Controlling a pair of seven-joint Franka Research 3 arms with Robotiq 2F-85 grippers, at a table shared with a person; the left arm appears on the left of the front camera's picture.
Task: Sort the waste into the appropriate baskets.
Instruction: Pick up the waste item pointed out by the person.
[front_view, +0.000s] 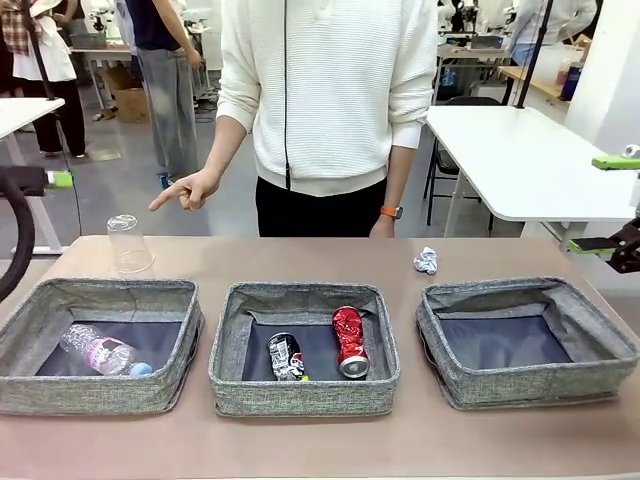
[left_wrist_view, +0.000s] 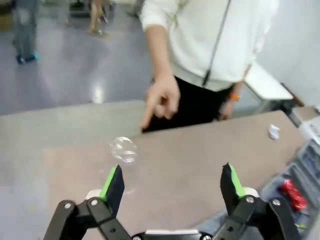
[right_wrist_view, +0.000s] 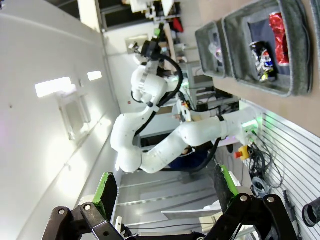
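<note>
1. Hanging over the far left part of the table (front_view: 300, 255), the left gripper (left_wrist_view: 172, 182) is standing with its jaws wide apart and nothing between them.
2. The cup (front_view: 130, 243) is standing upside down near the table's far left corner, just behind the left basket (front_view: 110, 290). In the left wrist view it is showing ahead of the fingers, a little toward the left one and apart from both.
3. A person at the far edge is pointing a hand (front_view: 190, 188) down toward the cup, without touching it.
4. The right gripper (right_wrist_view: 165, 187) is waiting off the table's right edge, raised, with its jaws spread wide and holding nothing.
5. The three baskets are sitting in a row along the near edge. The bottle (front_view: 100, 352) is lying in the left one. The dark can (front_view: 286, 357) and the red can (front_view: 349, 340) are lying side by side in the middle basket (front_view: 300, 291). The right basket (front_view: 520, 288) is showing only its dark bottom.
6. The ball (front_view: 426, 260) is lying loose near the far edge, behind the gap between the middle and right baskets.
7. By my reading, the sorting is getting well along, with the cup and the ball left to place, and the cup is the next piece.
8. The next move is likely calling for the left gripper to drop onto the cup, centre it between the pads and close gently, since thin clear plastic is apt to buckle or slip. It would then be going in with the bottle.
</note>
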